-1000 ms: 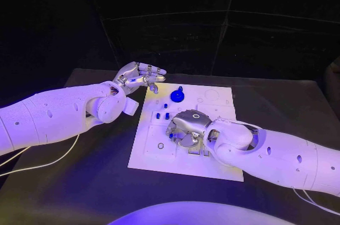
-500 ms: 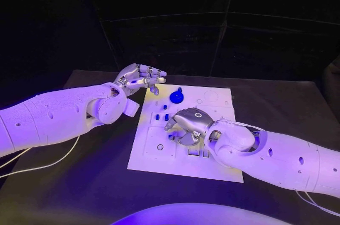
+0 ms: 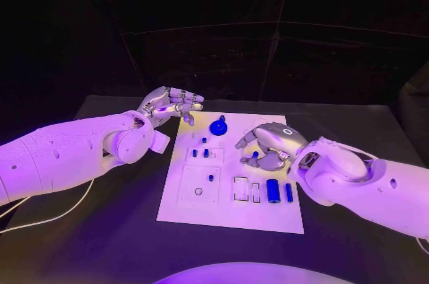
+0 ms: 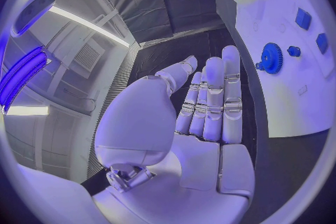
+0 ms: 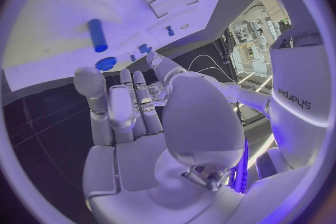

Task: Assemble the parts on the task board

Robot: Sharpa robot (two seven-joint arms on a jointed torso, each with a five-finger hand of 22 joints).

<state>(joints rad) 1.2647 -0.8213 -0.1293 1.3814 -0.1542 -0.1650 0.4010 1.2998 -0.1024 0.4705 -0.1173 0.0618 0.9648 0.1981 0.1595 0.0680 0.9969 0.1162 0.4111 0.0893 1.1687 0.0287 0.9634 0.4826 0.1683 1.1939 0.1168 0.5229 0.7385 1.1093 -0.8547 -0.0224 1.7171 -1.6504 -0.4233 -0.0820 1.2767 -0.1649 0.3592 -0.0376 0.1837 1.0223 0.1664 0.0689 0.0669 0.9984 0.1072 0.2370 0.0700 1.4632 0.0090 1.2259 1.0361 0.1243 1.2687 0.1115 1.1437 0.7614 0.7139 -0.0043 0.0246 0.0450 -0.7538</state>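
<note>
The flat white task board [image 3: 224, 203] lies in the middle of the black worktop [image 3: 89, 234], and on it are small blue parts: a round toothed gear [image 3: 218, 127] at the far end and a thick cylinder [image 3: 273, 191] beside a thin pin [image 3: 289, 192] nearer. The left hand [image 3: 170, 103] hovers at the board's far left corner, fingers straight and side by side, holding nothing. The right hand [image 3: 268, 147] hangs over the board's right half with fingers curled in; whether it pinches a part I cannot tell.

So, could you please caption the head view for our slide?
Right hand hovers over the task board among blue parts; left hand waits beside its far corner.
</note>
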